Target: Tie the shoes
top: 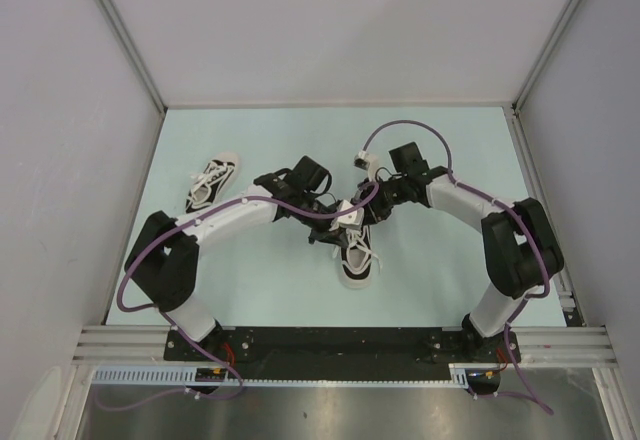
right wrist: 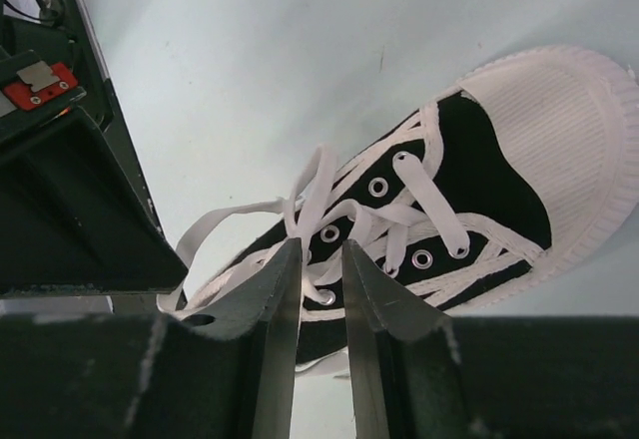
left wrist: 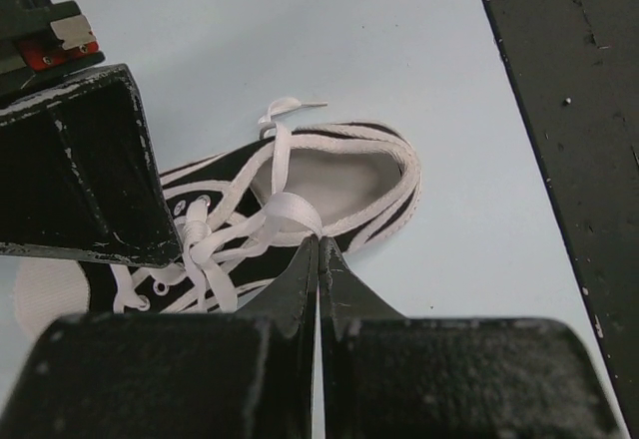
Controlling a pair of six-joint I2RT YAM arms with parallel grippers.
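Note:
One black shoe with a white toe cap lies at the table's middle, heel toward the near edge. Both grippers hang over its laces. My left gripper is shut on a white lace just above the shoe's opening, its fingertips pinched together. My right gripper is open by a narrow gap over the eyelets. A lace strand runs up past its left finger. The shoe's toe cap shows at the upper right there.
The second black shoe lies apart at the left of the pale green table, laces loose. Grey walls enclose the table on three sides. A black base rail runs along the near edge. Purple cables loop over both arms.

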